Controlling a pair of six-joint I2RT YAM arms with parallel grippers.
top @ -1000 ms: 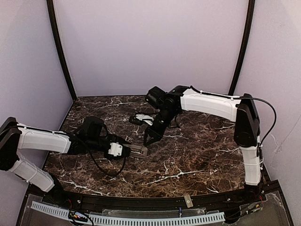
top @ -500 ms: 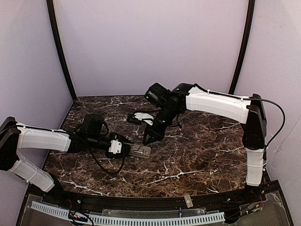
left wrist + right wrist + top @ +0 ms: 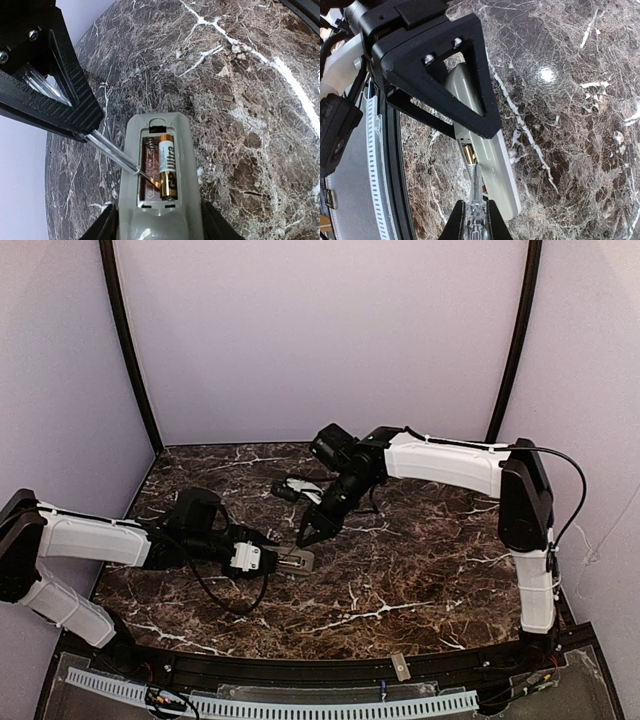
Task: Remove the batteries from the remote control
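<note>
The left gripper [image 3: 272,559] was clamped on the remote control [image 3: 298,560], its two fingers pressed against the long sides of the near end. In the top view the remote stuck out from that gripper toward 3 o'clock, low over the marble table [image 3: 430,570], left of its centre.

In the left wrist view the remote control [image 3: 157,165] ran from the gripper at 6 o'clock up toward 12 o'clock, with its grey back facing the camera and the battery recess uncovered. One gold and black battery [image 3: 168,167] lay in the right-hand bay. The left-hand bay [image 3: 148,152] showed only a spring and a printed label.

The right gripper [image 3: 310,533] hung at about 1 o'clock from the remote, closed on a clear screwdriver [image 3: 112,152]. The shaft slanted in from 10 o'clock, and its tip sat inside the recess against the left side of the battery, near the end closer to the left gripper.

In the right wrist view the screwdriver [image 3: 475,192] pointed toward 12 o'clock, straight out from the right gripper [image 3: 475,225], with its tip at the battery [image 3: 469,152].
</note>
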